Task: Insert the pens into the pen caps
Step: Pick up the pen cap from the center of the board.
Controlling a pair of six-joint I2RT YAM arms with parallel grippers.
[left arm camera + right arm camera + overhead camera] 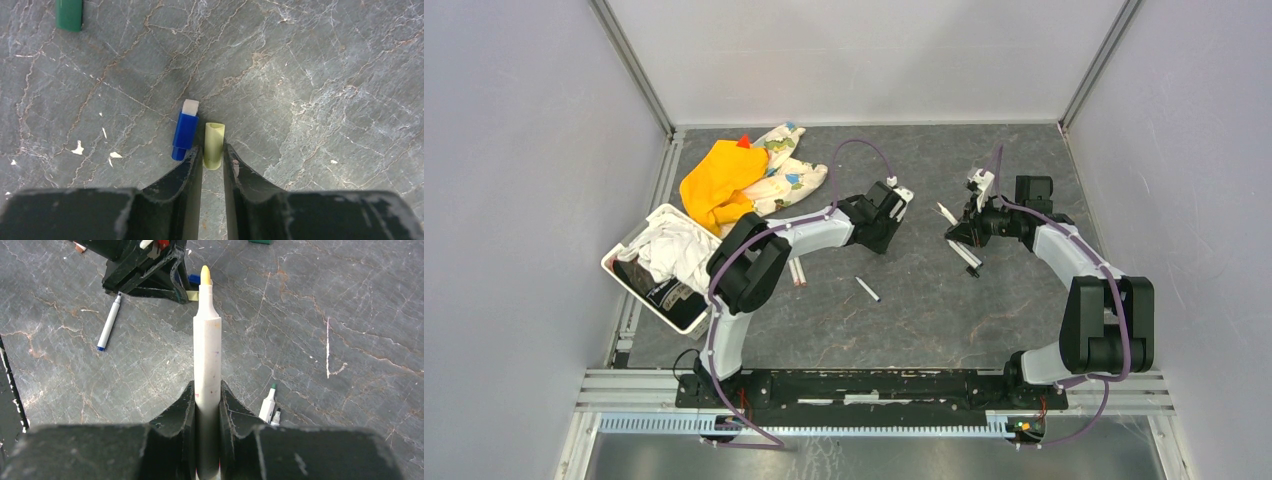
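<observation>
My left gripper (213,154) is low over the table, its jaws closing on the near end of the cream pen cap (214,142), which lies flat. A blue pen cap (184,134) lies just outside the left finger. A dark green pen cap (69,14) lies farther off at the upper left. My right gripper (206,395) is shut on a white pen (206,340) whose yellow tip points toward the left gripper (145,270). From above, the left gripper (892,212) and the right gripper (969,227) face each other mid-table.
Loose pens lie about: a blue-tipped one (109,322), a green-tipped one (268,402), two by the left arm (796,272) and one near the right gripper (965,256). A thin white scratch marks the table. Orange cloth (719,180) and a white bin (639,298) sit at the left.
</observation>
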